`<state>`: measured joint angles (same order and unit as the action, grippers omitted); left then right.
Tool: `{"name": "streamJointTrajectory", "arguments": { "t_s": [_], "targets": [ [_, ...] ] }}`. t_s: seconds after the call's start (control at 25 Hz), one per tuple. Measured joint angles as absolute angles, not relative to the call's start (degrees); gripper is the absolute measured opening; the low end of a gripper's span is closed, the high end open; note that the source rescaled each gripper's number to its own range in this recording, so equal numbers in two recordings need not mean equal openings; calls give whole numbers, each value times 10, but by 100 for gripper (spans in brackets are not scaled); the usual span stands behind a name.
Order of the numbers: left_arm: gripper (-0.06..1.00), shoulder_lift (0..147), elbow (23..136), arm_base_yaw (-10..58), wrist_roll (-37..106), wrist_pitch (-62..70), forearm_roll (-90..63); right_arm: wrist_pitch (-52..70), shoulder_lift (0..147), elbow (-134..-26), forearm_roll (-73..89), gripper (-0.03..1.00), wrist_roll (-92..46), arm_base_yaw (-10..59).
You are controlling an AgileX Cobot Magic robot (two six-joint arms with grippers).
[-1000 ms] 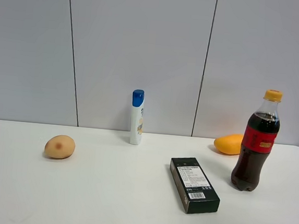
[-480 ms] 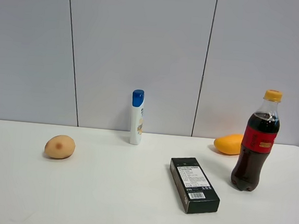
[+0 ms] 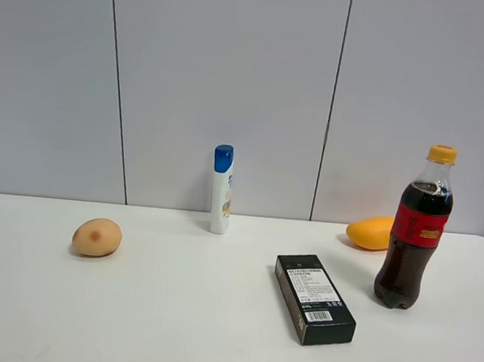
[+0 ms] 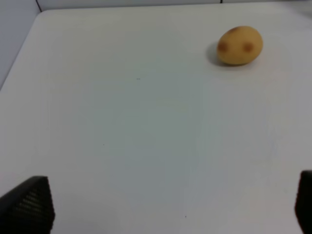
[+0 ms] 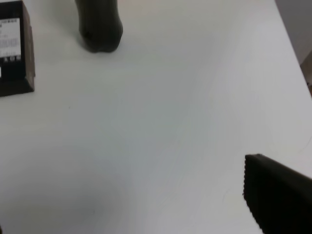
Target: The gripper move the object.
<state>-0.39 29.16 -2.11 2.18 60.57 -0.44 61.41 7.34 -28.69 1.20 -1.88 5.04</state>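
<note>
The tall cola bottle (image 3: pixel 413 238) with a red label and yellow-orange cap stands upright at the right of the white table (image 3: pixel 171 310). Its dark base shows in the right wrist view (image 5: pixel 100 24), well ahead of my right gripper (image 5: pixel 141 214). That gripper is open and empty; only one black fingertip (image 5: pixel 278 195) shows clearly. My left gripper (image 4: pixel 170 209) is open and empty over bare table, with its fingertips (image 4: pixel 29 207) at the frame's corners. Neither gripper shows in the exterior high view.
A black box (image 3: pixel 314 299) lies left of the cola bottle and shows in the right wrist view (image 5: pixel 13 48). A potato (image 3: pixel 97 237) sits at the left, ahead of my left gripper (image 4: pixel 239 45). A white bottle with a blue cap (image 3: pixel 221 189) and an orange mango (image 3: pixel 369 233) stand near the back wall.
</note>
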Motion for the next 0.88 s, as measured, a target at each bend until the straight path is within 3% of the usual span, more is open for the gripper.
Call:
{"name": "streamJointTrajectory", "arguments": {
  "t_s": [0.4, 0.64, 0.88],
  "targets": [
    [100, -4, 292, -21, 22, 606, -4, 612, 73, -286, 12, 100, -19, 48],
    [100, -4, 292, -21, 22, 606, -4, 612, 72, -286, 12, 100, -19, -14],
    [100, -4, 292, -21, 22, 606, -4, 612, 21, -286, 12, 100, -19, -19]
  ]
}}
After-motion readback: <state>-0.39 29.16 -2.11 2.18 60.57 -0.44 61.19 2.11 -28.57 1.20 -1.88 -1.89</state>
